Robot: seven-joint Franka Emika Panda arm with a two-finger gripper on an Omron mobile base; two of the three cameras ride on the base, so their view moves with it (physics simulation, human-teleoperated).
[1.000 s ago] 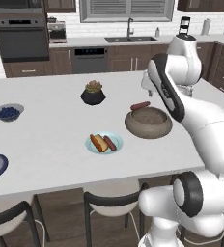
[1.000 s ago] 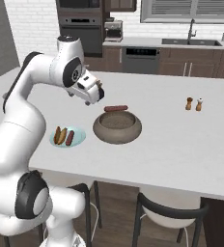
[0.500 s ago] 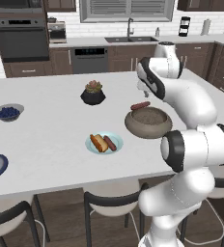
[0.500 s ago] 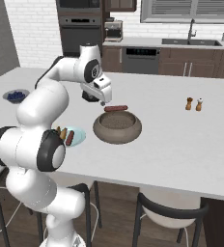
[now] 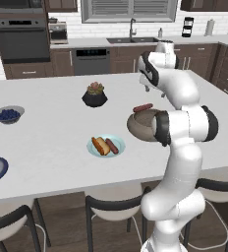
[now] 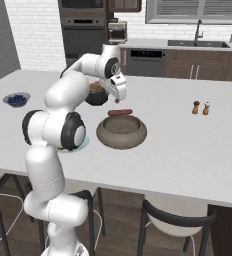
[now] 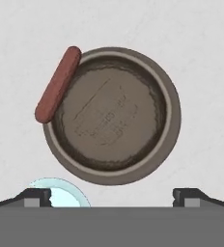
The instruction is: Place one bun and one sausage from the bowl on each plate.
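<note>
While the gripper (image 6: pixel 119 93) hung above the kitchen island (image 6: pixel 188 145) with its jaws spread wide and nothing between them, the sausage (image 7: pixel 57 84) lay balanced on the rim of the bowl (image 7: pixel 168 91), on the far side from the stools. In the hand view it sat up and to the left of the fingertips (image 7: pixel 36 197), its long axis slanting along the rim's curve. I judged the jaws would have to shift toward that edge and turn to cross the sausage. The teal plate (image 5: pixel 94 151) already carried a bun (image 5: pixel 99 145) and a sausage.

black plant pot (image 5: pixel 95 97), berry bowl (image 5: pixel 8 114), 2 shakers (image 6: pixel 201 107), 3 stools (image 5: pixel 113 206)
</note>
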